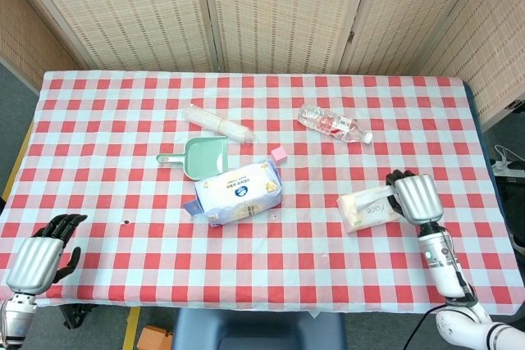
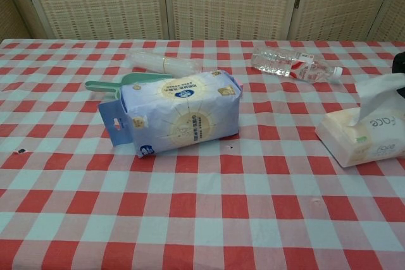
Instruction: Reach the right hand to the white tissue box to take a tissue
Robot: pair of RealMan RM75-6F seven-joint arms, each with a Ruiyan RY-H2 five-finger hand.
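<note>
The white tissue box [image 1: 367,210] is seen on the checked counter [image 1: 107,133] near its right edge, in the front half, with a tissue [image 2: 381,91] drawn up from its top slot. The right robot hand [image 1: 416,197] is placed just beside the right end of the box, its dark fingers [image 1: 397,179] curled toward the raised tissue; whether the tissue is actually pinched cannot be told from either view. In the chest view only a dark fragment of this hand is seen at the right border, above the tissue. The left robot hand [image 1: 37,260] is held at the front left corner of the counter, holding nothing, its fingers loosely bent and apart. Near the middle of the counter a blue-and-white wipes pack [image 1: 239,193] is shown, with a green scoop [image 1: 199,156] just behind it and a small pink cube [image 1: 279,153] beside it. A clear water bottle [image 1: 332,124] is laid toward the back right.
</note>
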